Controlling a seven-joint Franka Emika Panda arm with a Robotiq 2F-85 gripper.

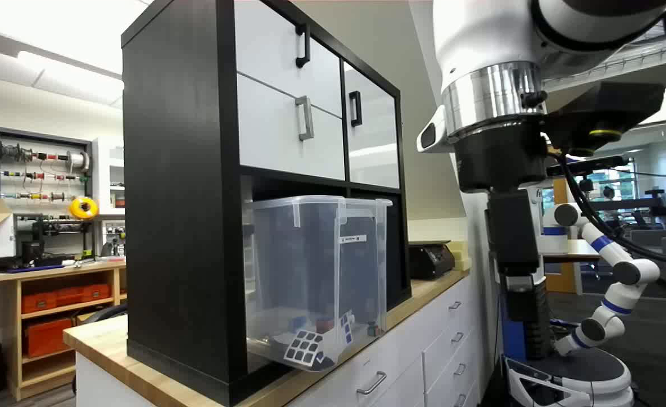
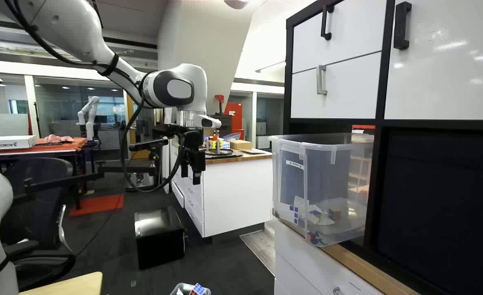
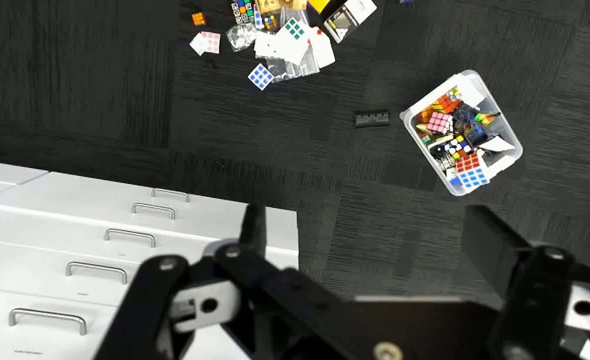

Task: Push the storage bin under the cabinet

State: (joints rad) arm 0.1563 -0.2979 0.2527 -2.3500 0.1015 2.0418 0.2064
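Observation:
The storage bin (image 1: 310, 254), a large translucent box with small items and Rubik's cubes at its bottom, stands upright partly inside an open lower compartment of the black cabinet (image 1: 180, 198). Its near part sticks out past the cabinet's front in both exterior views. My gripper (image 2: 191, 174) points down, apart from the bin, in front of the cabinet. In the wrist view my gripper (image 3: 367, 215) has its fingers wide apart with nothing between them. The storage bin is out of the wrist view.
The cabinet stands on a wooden-topped white drawer unit (image 1: 378, 367), whose handles show in the wrist view. A small tub of cubes (image 3: 462, 135) and loose packages (image 3: 295, 45) lie on the floor. A black box (image 2: 159, 237) and an office chair (image 2: 36, 196) stand nearby.

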